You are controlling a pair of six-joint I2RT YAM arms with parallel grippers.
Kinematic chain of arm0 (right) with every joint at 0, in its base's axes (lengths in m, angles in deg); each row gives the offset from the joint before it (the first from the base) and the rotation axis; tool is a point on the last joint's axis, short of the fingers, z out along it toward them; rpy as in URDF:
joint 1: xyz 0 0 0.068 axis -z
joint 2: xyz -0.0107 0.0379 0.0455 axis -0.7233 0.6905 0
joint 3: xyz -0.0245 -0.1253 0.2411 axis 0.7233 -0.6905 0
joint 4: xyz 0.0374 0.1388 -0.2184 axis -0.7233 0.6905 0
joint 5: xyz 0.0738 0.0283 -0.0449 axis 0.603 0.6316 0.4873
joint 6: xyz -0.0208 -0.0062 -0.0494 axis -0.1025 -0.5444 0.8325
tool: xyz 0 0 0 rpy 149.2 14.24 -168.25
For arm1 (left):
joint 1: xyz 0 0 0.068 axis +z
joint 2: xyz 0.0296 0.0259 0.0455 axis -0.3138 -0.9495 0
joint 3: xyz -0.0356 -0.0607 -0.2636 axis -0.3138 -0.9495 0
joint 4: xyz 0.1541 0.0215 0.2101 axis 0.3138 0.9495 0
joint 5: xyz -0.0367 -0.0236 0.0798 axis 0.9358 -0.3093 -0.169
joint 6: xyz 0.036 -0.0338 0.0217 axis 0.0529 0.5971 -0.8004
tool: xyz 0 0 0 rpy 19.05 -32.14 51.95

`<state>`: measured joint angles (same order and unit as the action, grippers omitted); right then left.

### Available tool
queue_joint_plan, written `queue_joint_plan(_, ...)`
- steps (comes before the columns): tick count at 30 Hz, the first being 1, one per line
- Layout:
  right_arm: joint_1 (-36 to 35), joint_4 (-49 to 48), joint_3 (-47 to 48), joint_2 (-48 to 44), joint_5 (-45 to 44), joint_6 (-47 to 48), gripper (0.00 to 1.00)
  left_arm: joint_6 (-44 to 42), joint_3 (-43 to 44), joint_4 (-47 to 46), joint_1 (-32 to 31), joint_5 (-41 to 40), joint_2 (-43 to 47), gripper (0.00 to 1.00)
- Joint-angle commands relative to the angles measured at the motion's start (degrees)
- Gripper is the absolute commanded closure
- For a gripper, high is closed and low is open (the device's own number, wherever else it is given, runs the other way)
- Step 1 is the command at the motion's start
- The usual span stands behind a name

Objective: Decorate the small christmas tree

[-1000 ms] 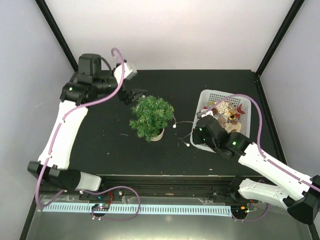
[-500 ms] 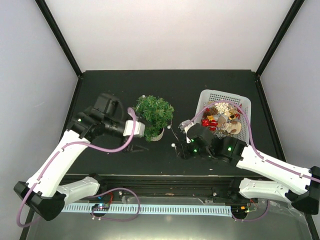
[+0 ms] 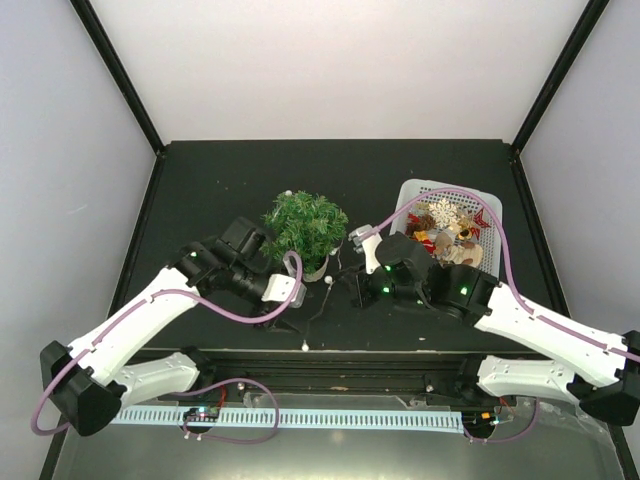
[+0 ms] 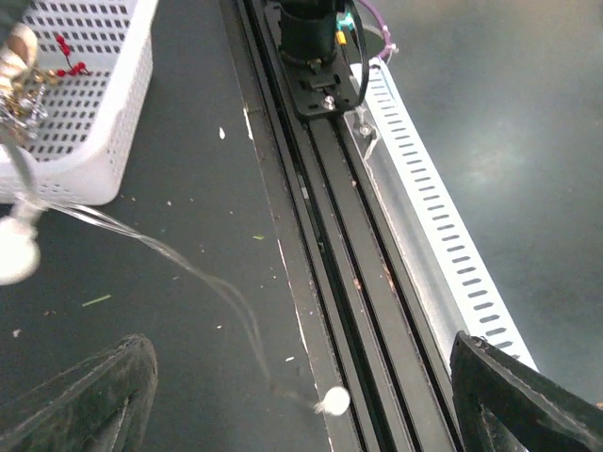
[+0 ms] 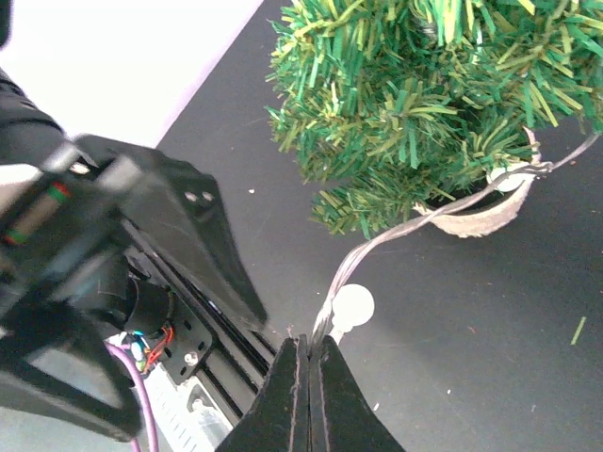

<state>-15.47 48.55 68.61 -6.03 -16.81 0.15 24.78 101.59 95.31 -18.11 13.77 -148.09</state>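
Near the middle of the black worktop (image 3: 220, 180) stands the small christmas tree (image 3: 305, 222), upright in its round white pot (image 5: 480, 220). Toward the right edge, near the tree, sits a white basket (image 3: 418, 190) full of ornaments (image 3: 450, 225). A thin clear string (image 5: 382, 243) with round white balls on it runs from the foot of the tree toward the near edge. The right gripper (image 5: 306, 377) is squeezed tight on this string, and 1 white ball (image 5: 351, 306) sits just past its fingertips. The left gripper (image 4: 301, 400) hangs over the near edge with its 2 fingers (image 4: 94, 395) spread wide. It holds nothing. Another white ball (image 4: 333, 402) lies on the worktop below, between those fingers.
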Motion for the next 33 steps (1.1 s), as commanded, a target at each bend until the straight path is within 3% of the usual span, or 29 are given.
queue_joint_plan(1, -0.5, -2.2, 2.5, 0.6, 1.6, -1.2, 0.99, 2.0, -3.3, -7.7, -0.8, -0.1, -2.2, 0.15)
queue_joint_plan(7, -0.5, -2.9, 3.3, 0.8, 2.0, -1.6, 0.99, 6.9, -6.7, -18.3, -2.0, 2.8, -6.5, 0.11)
queue_joint_plan(12, -0.5, -3.1, 4.1, 0.9, 2.2, -1.7, 0.99, 13.5, -6.8, -29.3, -3.1, -1.5, -10.3, 0.11)
queue_joint_plan(19, -0.5, -2.7, 4.6, -0.2, 2.2, -2.1, 0.99, 13.6, -4.8, -29.7, -3.7, 2.0, -14.1, 0.12)
queue_joint_plan(26, -0.5, -4.0, 3.4, -1.3, 2.3, -2.9, 0.99, 10.0, -6.8, -27.2, -3.9, 6.1, -13.7, 0.45)
queue_joint_plan(27, -0.5, -4.2, 3.3, -1.3, 2.4, -2.9, 0.99, 10.0, -6.8, -27.1, -3.9, 6.4, -13.8, 0.47)
queue_joint_plan(33, -0.5, -4.3, 2.7, -1.5, 1.7, -3.0, 0.99, 8.4, -5.8, -24.3, -3.9, 6.3, -14.3, 0.86)
